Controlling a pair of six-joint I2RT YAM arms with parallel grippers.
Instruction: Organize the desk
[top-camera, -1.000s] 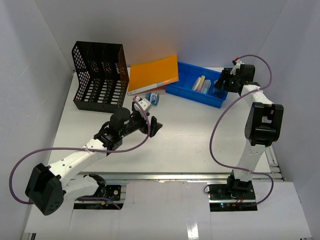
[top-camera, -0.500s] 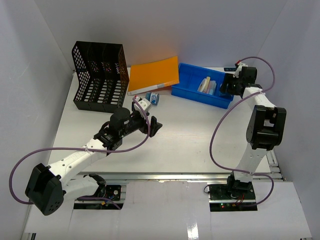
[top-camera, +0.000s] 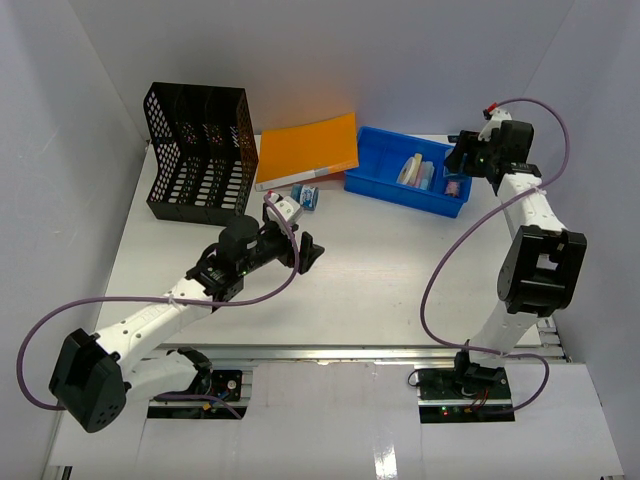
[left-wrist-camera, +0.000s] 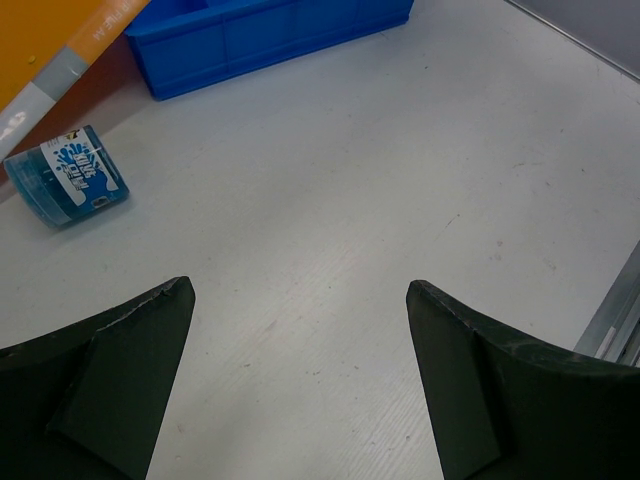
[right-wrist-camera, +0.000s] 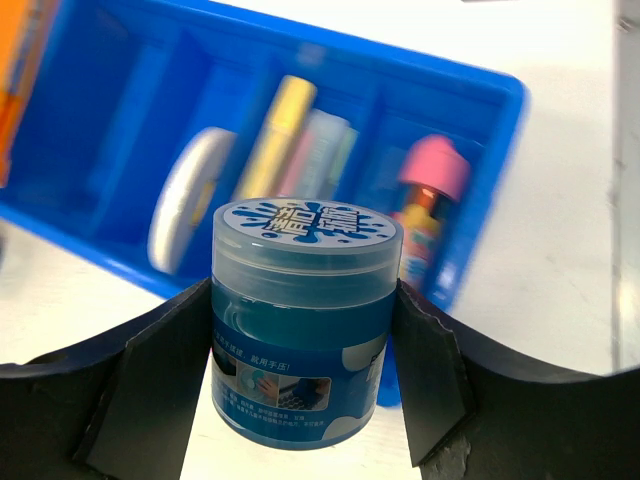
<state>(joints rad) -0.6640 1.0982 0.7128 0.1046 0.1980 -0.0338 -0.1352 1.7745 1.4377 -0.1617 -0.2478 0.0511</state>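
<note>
Within right tool (right-wrist-camera: 303, 300), blue jar (right-wrist-camera: 300, 345), lid lettering possibly Chinese.

A robot test lab: plain white walls (top-camera: 300, 60) stand around the big white flat desk (top-camera: 380, 290), with a white-and-black left arm (top-camera: 150, 320) and right arm (top-camera: 530, 270) bolted at its near edge.

The worktop (top-camera: 380, 290) is white. The tray (top-camera: 392, 187) is bright blue, the folder (top-camera: 308, 145) orange and the file rack (top-camera: 195, 150) black mesh. The jar (right-wrist-camera: 300, 340) is translucent blue with a blue-and-white splash on its lid, and the second jar (left-wrist-camera: 65, 178) matches it. The left claw (left-wrist-camera: 300, 288) and right claw (right-wrist-camera: 302, 288) are black, and the cables (top-camera: 432, 270) purple.
</note>
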